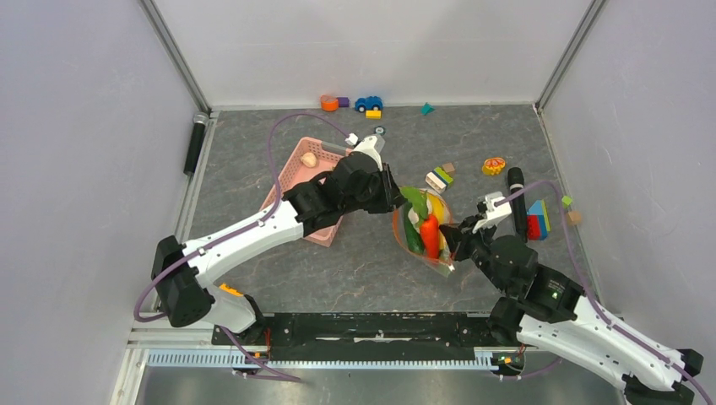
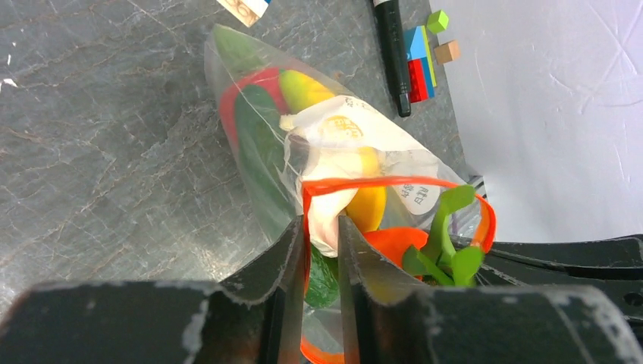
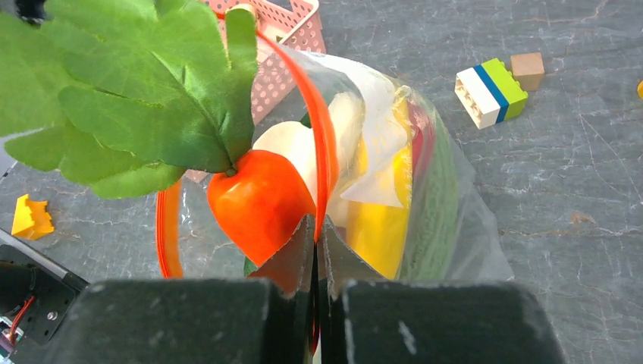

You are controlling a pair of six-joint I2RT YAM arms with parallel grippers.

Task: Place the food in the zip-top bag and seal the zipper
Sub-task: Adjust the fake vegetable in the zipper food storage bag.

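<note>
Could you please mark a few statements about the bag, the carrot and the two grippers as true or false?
1. The carrot sits in the zip-top bag with its green leaves sticking out of the mouth. True.
2. The zipper is sealed all the way along. False: the orange-red strip gapes in an open loop around the carrot.
3. The right gripper is shut on the zipper. True.
4. The left gripper hangs over the pink basket, away from the bag. False: its fingers stand on either side of the bag's orange-red rim, slightly apart.
5. The bag holds only the carrot. False: a yellow banana and a green cucumber show through the plastic too.
</note>
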